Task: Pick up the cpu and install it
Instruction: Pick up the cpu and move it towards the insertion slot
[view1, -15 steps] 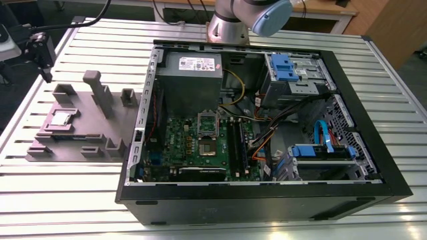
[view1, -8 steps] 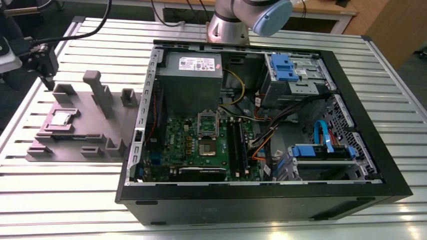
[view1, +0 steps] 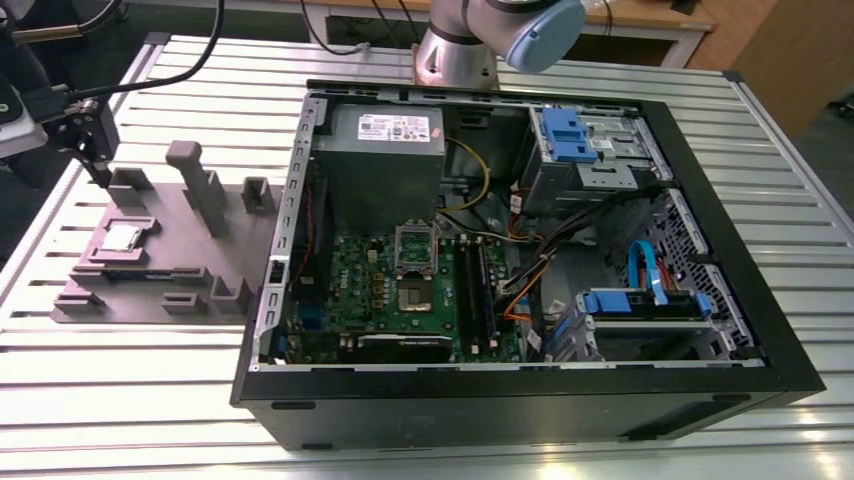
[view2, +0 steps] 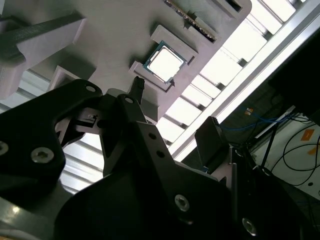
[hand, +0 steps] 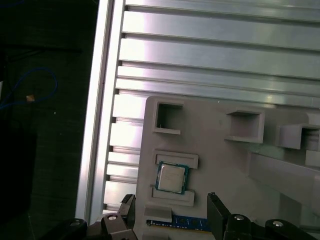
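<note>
Slatted table (view1: 134, 390) w/ cpu (view1: 123, 237), PC case (view1: 534, 410).

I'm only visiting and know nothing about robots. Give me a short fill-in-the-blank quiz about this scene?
1. The cpu lies on the grey holder, not in the ____ motherboard.
2. The gripper hovers near the cpu with its fingers ____, holding nothing.
3. In the exterior view, the grey holder stands on the ____ side of the computer case.
Missing words: green; open; left.

The cpu (view1: 124, 237) apparently sits in the fixture (view1: 171, 242), at the exterior view's left.
</note>
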